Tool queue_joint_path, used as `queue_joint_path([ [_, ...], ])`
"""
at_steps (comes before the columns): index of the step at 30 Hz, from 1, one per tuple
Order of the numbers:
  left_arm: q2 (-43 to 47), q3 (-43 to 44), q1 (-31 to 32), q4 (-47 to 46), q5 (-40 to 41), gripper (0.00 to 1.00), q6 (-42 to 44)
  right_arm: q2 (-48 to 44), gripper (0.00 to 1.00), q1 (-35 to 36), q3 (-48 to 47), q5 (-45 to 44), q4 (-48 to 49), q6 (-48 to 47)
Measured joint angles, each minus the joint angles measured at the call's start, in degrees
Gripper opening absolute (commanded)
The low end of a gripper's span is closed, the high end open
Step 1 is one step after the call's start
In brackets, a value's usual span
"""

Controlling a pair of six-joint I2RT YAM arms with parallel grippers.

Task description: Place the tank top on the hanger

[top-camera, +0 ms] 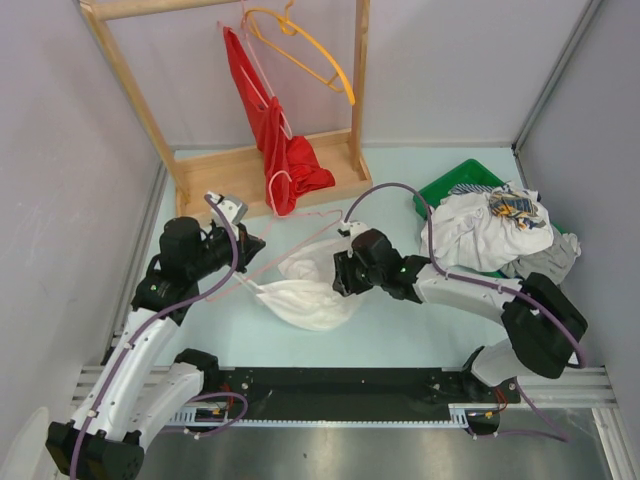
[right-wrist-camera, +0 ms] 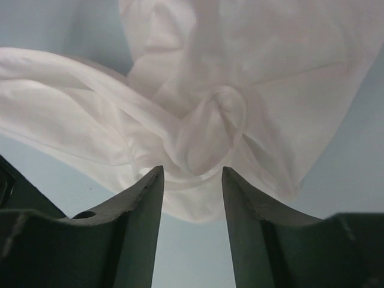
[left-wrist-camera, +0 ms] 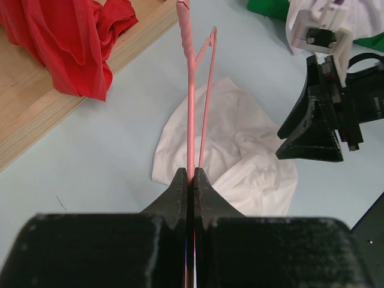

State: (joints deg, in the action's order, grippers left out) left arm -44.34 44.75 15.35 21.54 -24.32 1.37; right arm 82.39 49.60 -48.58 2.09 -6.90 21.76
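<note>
The pale pink wire hanger [left-wrist-camera: 191, 108] is held well above the table, and my left gripper [left-wrist-camera: 191, 175] is shut on its thin wire. From above, the hanger [top-camera: 290, 250] runs from the left gripper [top-camera: 255, 243] towards the middle. The white tank top [top-camera: 305, 292] lies crumpled on the table, partly under the hanger. My right gripper [top-camera: 340, 274] sits at its right edge. In the right wrist view the right gripper [right-wrist-camera: 192, 174] is open, and a loop of the tank top [right-wrist-camera: 204, 90] lies at its fingertips [right-wrist-camera: 155, 180].
A wooden rack [top-camera: 230, 170] stands at the back with a red garment [top-camera: 285, 150] and an orange-yellow hanger [top-camera: 310, 50] on it. A green bin [top-camera: 450, 185] and a heap of white-grey clothes [top-camera: 490, 228] sit at the right.
</note>
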Motion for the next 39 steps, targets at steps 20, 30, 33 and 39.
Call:
queue_joint_path([
  [20,-0.4,0.0,0.0,0.0,0.0,0.0,0.0,0.7,0.33,1.4,5.6,1.5,3.5,9.8],
  [30,-0.3,0.0,0.0,0.0,0.0,0.0,0.0,4.2,0.33,1.6,5.6,0.8,5.5,12.6],
  [33,-0.3,0.0,0.0,0.0,0.0,0.0,0.0,4.7,0.33,1.6,5.6,0.5,5.5,12.8],
  [39,-0.3,0.0,0.0,0.0,0.0,0.0,0.0,5.5,0.34,1.6,5.6,-0.1,5.5,12.8],
])
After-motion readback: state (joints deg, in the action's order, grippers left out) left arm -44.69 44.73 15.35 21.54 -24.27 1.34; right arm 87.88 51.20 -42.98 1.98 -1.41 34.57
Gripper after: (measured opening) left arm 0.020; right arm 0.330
